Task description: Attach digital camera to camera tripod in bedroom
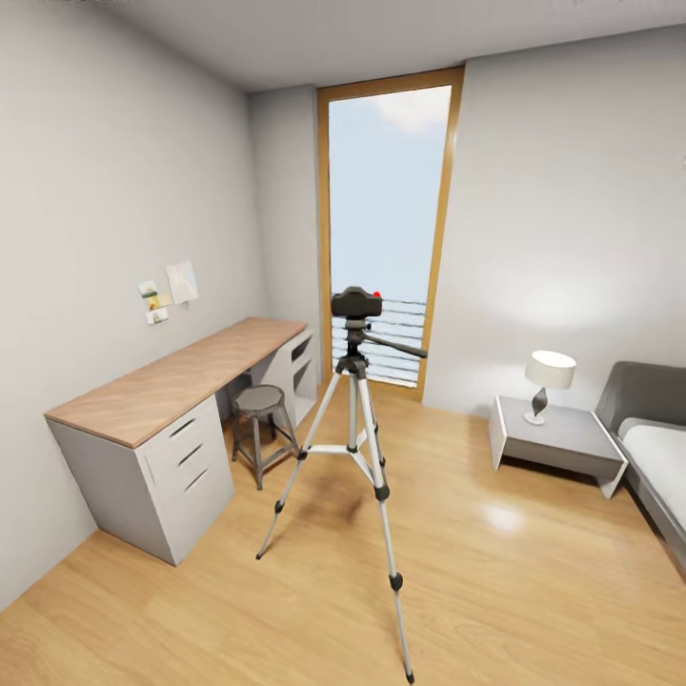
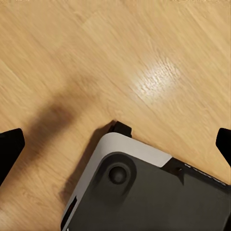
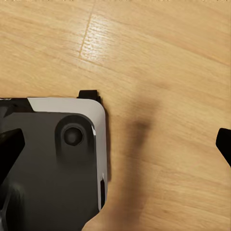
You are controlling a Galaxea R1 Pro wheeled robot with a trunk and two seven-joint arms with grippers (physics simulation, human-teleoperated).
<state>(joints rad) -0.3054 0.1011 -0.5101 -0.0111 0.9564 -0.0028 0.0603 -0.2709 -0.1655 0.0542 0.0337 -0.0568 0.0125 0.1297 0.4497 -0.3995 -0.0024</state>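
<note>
The camera tripod (image 1: 354, 448) stands in the middle of the bedroom on the wood plank floor, silver legs spread and its pan handle pointing right. The digital camera (image 1: 356, 302), black with a red button, sits on top of the tripod head in front of the tall window. My left gripper (image 2: 115, 147) hangs open over the floor with nothing between its fingers. My right gripper (image 3: 115, 147) is likewise open and holds nothing. Below both hands, part of my grey and black base (image 2: 144, 192) shows.
A wood-topped white desk (image 1: 181, 381) runs along the left wall with a short grey metal stool (image 1: 260, 419) beside it. A grey side table (image 1: 557, 438) with a lamp (image 1: 548, 376) and the bed (image 1: 657, 457) stand at the right. Bare floor (image 1: 495, 591) lies around the tripod.
</note>
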